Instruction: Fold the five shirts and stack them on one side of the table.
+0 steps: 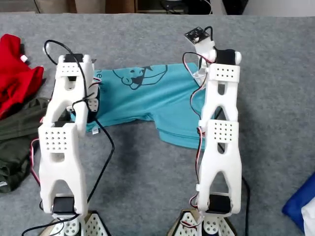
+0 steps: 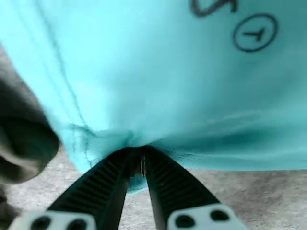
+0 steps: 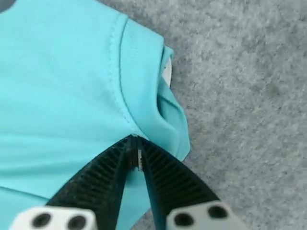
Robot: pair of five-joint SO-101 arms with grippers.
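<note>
We see a teal shirt (image 1: pixel 142 96) lying spread in the middle of the grey table (image 1: pixel 147 187), with its dark printed drawing facing up. It is partly folded, and one part of it reaches down toward the bases of the arms on the right side. The left gripper (image 2: pixel 136 153) is closed on the edge of this shirt at its left side: the two black ribbed fingers (image 2: pixel 103 184) meet at their tips, and the cloth is gathered into small wrinkles between them. The right gripper (image 3: pixel 134 143) is also closed on the teal shirt, and it pinches the fabric just beside a stitched seam near the right edge, where the hem curls over the table. Both arms stretch forward from their bases over the shirt, one at each side of it. On the left side of the table there is a red shirt (image 1: pixel 15 73), crumpled, and just below it a dark green shirt (image 1: pixel 19 137), touching it. At the right near corner we see a blue cloth (image 1: pixel 300 199) with a white cloth (image 1: pixel 310 219) against it, well apart from the teal shirt.
</note>
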